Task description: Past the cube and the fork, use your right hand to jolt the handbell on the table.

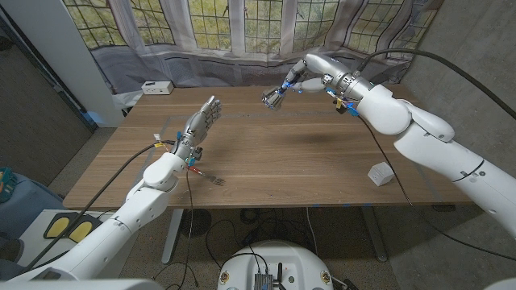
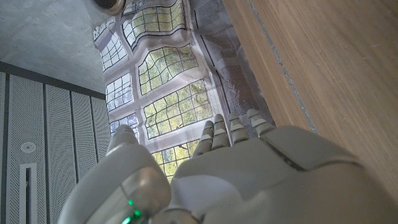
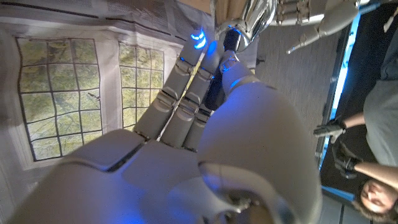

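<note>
My right hand (image 1: pixel 297 81) holds a silver handbell (image 1: pixel 272 97) by its dark handle, lifted above the far middle of the wooden table (image 1: pixel 306 161), the bell's mouth tilted toward picture left. In the right wrist view my fingers (image 3: pixel 186 87) curl around the handle below the shiny bell (image 3: pixel 255 15). My left hand (image 1: pixel 201 125) stands over the table's left part with its fingers apart and holds nothing. A fork (image 1: pixel 211 179) lies near the front edge beside my left forearm. A small white cube (image 1: pixel 380 172) sits at the front right.
A white box (image 1: pixel 156 87) rests on the far left corner. A curtain with a window print (image 1: pixel 210 32) hangs behind the table. A person (image 3: pixel 373 155) is at the edge of the right wrist view. The left wrist view shows my left hand's palm side beside the tabletop (image 2: pixel 329 68).
</note>
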`<state>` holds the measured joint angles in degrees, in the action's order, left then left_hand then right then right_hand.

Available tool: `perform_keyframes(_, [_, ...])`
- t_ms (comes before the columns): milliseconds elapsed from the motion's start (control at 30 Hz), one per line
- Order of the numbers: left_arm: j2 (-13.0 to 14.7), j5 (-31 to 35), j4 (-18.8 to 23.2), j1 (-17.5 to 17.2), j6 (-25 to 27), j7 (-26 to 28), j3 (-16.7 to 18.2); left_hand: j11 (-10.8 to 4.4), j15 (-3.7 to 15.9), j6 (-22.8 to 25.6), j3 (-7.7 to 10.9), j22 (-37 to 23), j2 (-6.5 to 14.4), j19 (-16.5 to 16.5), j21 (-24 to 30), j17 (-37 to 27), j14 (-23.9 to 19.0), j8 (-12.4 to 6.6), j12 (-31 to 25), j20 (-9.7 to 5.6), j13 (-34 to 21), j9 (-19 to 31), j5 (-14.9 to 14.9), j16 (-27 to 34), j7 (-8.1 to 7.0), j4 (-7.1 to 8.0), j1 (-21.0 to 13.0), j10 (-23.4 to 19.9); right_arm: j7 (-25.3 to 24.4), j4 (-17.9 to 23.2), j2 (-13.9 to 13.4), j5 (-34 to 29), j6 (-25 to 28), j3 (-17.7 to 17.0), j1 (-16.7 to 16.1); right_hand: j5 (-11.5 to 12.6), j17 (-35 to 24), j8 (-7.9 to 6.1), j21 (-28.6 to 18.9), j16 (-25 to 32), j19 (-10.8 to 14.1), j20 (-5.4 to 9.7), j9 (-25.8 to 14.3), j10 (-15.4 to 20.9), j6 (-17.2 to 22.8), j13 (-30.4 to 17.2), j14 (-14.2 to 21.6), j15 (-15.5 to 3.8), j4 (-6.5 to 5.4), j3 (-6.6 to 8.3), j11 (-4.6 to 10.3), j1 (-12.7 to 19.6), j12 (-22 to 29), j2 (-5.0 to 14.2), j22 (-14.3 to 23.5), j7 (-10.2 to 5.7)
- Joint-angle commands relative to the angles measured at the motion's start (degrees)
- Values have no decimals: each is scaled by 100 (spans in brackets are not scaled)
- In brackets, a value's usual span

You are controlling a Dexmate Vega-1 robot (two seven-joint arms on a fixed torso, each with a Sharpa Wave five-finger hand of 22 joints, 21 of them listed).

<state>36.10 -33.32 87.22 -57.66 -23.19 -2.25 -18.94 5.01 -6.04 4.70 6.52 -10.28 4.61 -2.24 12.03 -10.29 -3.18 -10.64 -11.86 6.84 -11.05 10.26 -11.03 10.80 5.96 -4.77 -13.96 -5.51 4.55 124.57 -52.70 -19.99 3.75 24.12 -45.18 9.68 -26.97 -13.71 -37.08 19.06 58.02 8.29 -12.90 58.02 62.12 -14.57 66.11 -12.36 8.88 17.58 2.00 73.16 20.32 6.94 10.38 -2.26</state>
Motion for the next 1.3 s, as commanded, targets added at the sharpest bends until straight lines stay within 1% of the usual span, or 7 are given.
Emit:
perform_keyframes(33, [-29, -50, -117, 47, -11, -88, -12, -17, -3, 10, 3, -16, 11, -78, -14, -6, 42, -21, -9, 32, -24, 7, 14, -4, 48, -39, -6, -41, 1254, 471, -829, -2353, 1690, 332, 136, 27, -31, 7, -49, -24, -23, -6, -23, 219, 57, -432, -36, 11, -31, -3, -196, -7, -9, 54, 21, 1])
perform_keyframes(500, [-126, -43, -242, 139, -49, -114, -69, 3, -2, 21, 7, -18, 15, 149, 55, -6, -5, -24, -25, -51, -24, 6, 14, 12, 61, -47, -3, -73, 3236, 307, -1451, -5577, 2719, 313, 114, 30, -51, 12, -101, -40, -48, 2, -22, 237, 60, -428, -44, 2, -37, -14, -162, -17, -30, 55, 20, -27])
perform_keyframes(567, [-133, -48, -241, 139, -46, -106, -69, 6, -3, 22, 8, -18, 16, 130, 45, -6, -3, -24, -26, -46, -24, 6, 14, 10, 55, -48, -3, -74, 3520, 296, -1508, -6338, 2637, 318, 98, 32, -57, 8, -107, -40, -52, 6, -22, 231, 70, -431, -42, -6, -35, -12, -135, -15, -34, 54, 19, -32])
perform_keyframes(667, [-144, -50, -251, 143, -45, -102, -75, -6, -3, 26, 9, -18, 17, 82, 22, -6, 0, -25, -26, -28, -25, 6, 14, 8, 56, -50, -4, -74, 4489, 179, -1202, -8594, 2156, 592, 252, 32, -59, 9, -111, -45, -74, 13, -21, 229, 69, -438, -42, -5, -37, -16, -99, -23, -36, 50, 18, -65])
perform_keyframes(767, [-168, -61, -272, 152, -49, -113, -89, 11, 0, 32, 9, -18, 18, 77, 17, -6, 0, -26, -28, -32, -25, 6, 14, 7, 61, -51, -3, -78, 4480, 297, -1054, -8717, 2047, 233, 64, 39, -55, 2, -111, -94, -158, 102, -22, 233, 82, -436, -94, -28, -40, -13, 77, -37, -54, 38, 17, -169])
perform_keyframes(1100, [-190, -33, -273, 190, -36, -117, -129, -10, -3, 54, 10, -19, 19, 50, -1, -6, -4, -33, -33, -19, -24, 5, 15, 7, 59, -53, -1, -90, 4374, 338, -833, -9087, 1366, -455, -115, 61, -73, -8, -152, -141, -249, 123, -23, 217, 87, -444, -104, -74, -37, -15, 145, -63, -98, 11, 15, -249])
perform_keyframes(1300, [-184, -23, -237, 169, 6, -75, -136, -20, 5, 60, 10, -19, 19, 41, -8, -6, -2, -33, -35, -9, -24, 5, 15, 6, 56, -55, 1, -95, 4650, 324, -652, -8575, 1176, -863, -110, 80, -100, -12, -192, -155, -277, 130, -25, 231, 81, -458, -99, -82, -31, -16, 133, -54, -115, 4, 15, -251])
